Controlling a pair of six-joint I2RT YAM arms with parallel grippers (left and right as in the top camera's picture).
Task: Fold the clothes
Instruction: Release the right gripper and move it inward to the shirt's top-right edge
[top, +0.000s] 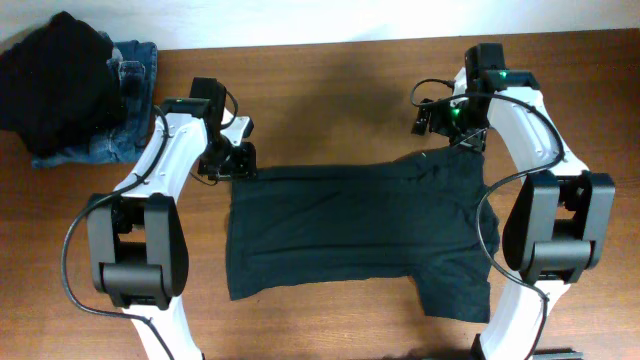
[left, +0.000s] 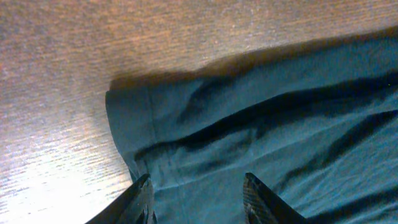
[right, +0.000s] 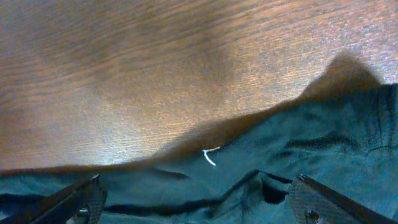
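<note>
The T-shirt (top: 340, 225) lies spread flat in the middle of the wooden table (top: 330, 90). Seen from overhead, its long axis runs straight across from 9 o'clock to 3 o'clock. The straight bottom hem points to 9 o'clock and the shoulder end to 3 o'clock. One short sleeve (top: 455, 290) sticks out toward 5 o'clock, and the other lies bunched at the 1 o'clock corner. The cloth is mostly smooth, with a few long creases running along its length.

The left gripper (left: 198, 186) is at the shirt's 10 o'clock corner, right over the hem. Its fingers (left: 142, 200) stand partly apart with wrinkled cloth lying between them, and nothing looks pinched. The right gripper (right: 198, 193) is at the 1 o'clock corner, above the shirt's far edge, with its fingers spread wide on either side of the rumpled cloth. A short white thread (right: 210, 156) shows on that edge.

At the table's 10 o'clock corner, well apart from the shirt, a black garment (top: 55, 80) lies heaped on blue jeans (top: 125, 110).
</note>
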